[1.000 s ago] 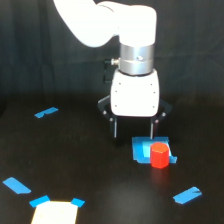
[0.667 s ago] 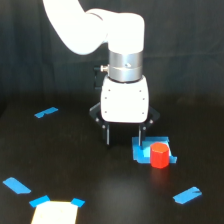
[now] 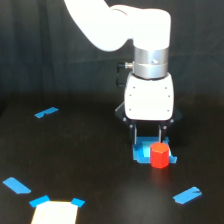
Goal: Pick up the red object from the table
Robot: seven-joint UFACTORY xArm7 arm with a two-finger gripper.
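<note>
The red object (image 3: pixel 160 155) is a short red-orange cylinder standing upright on a flat blue square patch (image 3: pixel 145 151) on the dark table (image 3: pixel 85 165). My gripper (image 3: pixel 148 136) hangs from the white arm just behind and slightly to the exterior view's left of the cylinder. Its two thin dark fingers (image 3: pixel 135 135) point down and stand apart, open, with nothing between them. The fingertips hover over the back of the blue patch, apart from the cylinder.
Blue tape pieces lie on the table at the exterior view's left (image 3: pixel 46 112), lower left (image 3: pixel 16 185) and lower right (image 3: pixel 187 195). A pale rectangular patch (image 3: pixel 56 212) with blue corners sits at the bottom edge.
The arm has shifted toward the exterior view's right and lowered, bringing the open gripper close behind the red object. The cylinder has not moved.
</note>
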